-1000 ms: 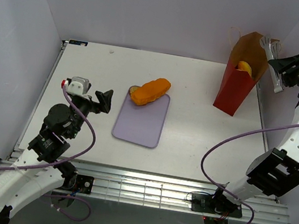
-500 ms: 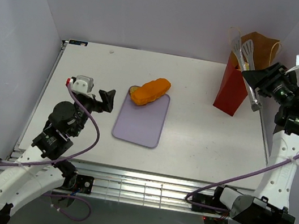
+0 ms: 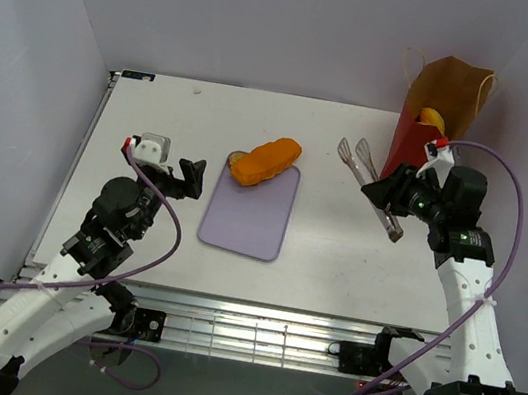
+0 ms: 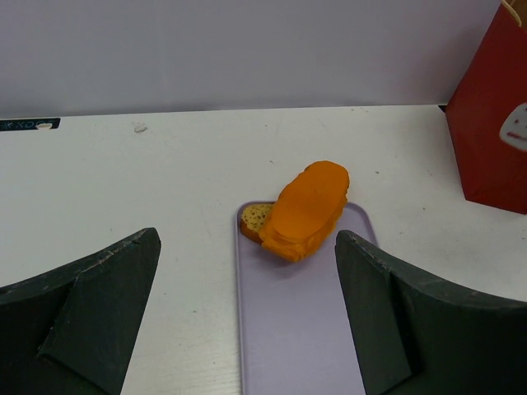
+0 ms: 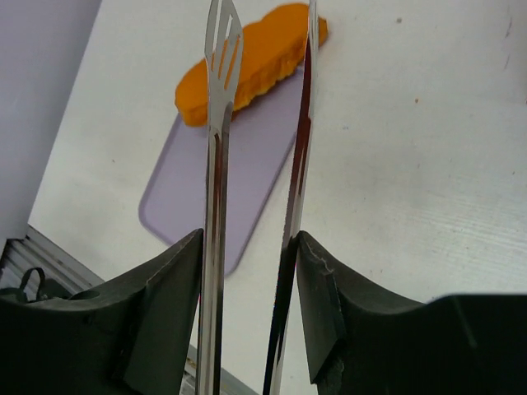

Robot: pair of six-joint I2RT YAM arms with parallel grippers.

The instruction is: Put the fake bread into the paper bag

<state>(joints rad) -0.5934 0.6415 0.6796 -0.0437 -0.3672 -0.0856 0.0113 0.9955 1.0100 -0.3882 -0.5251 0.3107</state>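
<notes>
A long orange-brown loaf (image 3: 266,160) lies across the far end of the lavender tray (image 3: 248,217), with a small tan slice (image 3: 237,158) beside it; both also show in the left wrist view (image 4: 306,210) and the loaf in the right wrist view (image 5: 255,58). The red and kraft paper bag (image 3: 427,134) stands at the far right with a yellow-orange pastry (image 3: 432,118) inside. My right gripper (image 3: 392,201) is shut on metal tongs (image 3: 369,178), whose open tips point toward the loaf (image 5: 224,49). My left gripper (image 3: 186,176) is open and empty, left of the tray.
The bag's red side shows at the right edge of the left wrist view (image 4: 494,123). White walls enclose the table on three sides. A small speck (image 3: 198,91) lies near the far edge.
My right arm swung down from above the bag, carrying the tongs left, still well above the table between bag and tray. The left arm barely moved.
</notes>
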